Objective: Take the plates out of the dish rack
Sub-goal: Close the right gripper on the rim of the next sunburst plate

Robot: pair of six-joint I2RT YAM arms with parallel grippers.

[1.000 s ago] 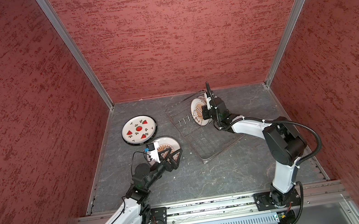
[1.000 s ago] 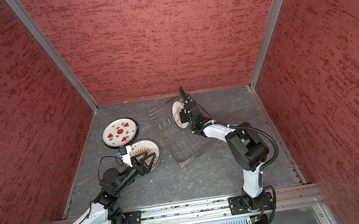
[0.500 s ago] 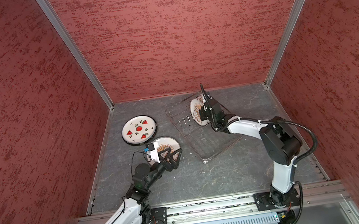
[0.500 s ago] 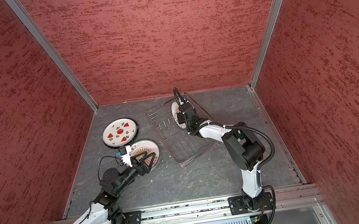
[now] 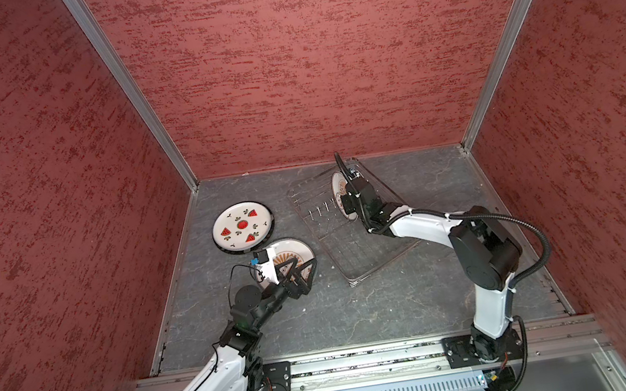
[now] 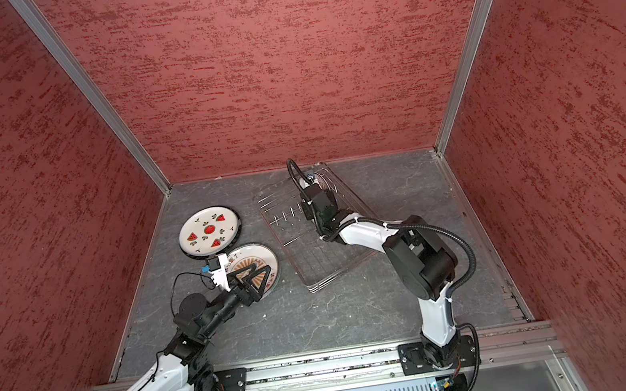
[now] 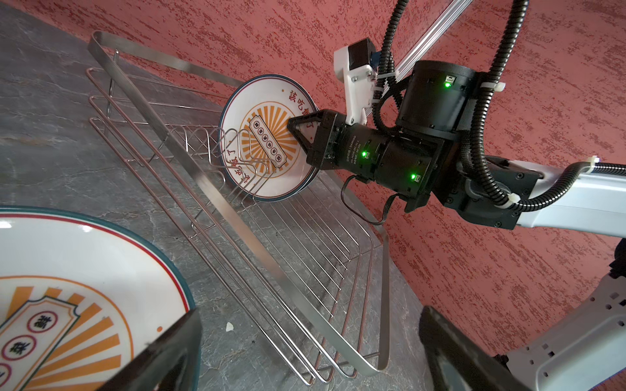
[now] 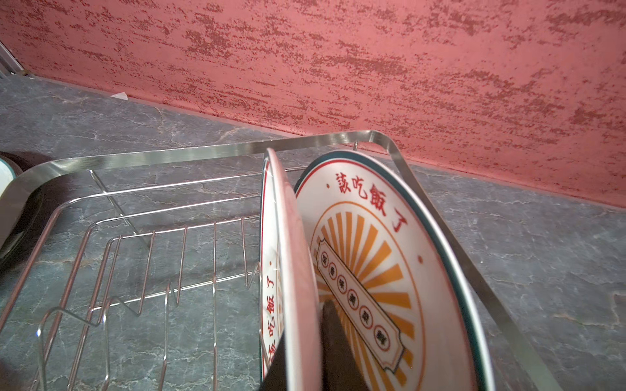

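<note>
Closing on the next plate: your right fingers [image 8: 338, 355] have just shut on the rim of the front sunburst plate [image 8: 288, 254] standing in the dish rack [image 5: 357, 253].

A second ago these fingers were still a little apart. Now they pinch the rim, with one finger between this plate and the rear sunburst plate [image 8: 372, 237]. Both plates stand at the upper end of the rack, centre-right in both top views. Your left fingers [image 7: 454, 352] stay fully spread and hold nothing. They are above the flat sunburst plate [image 5: 294, 249] on the worktop [image 5: 363, 315], beside the watermelon plate [image 5: 242, 226]. I judge the grip is made and lifting can begin; two plates remain in the rack.
</note>
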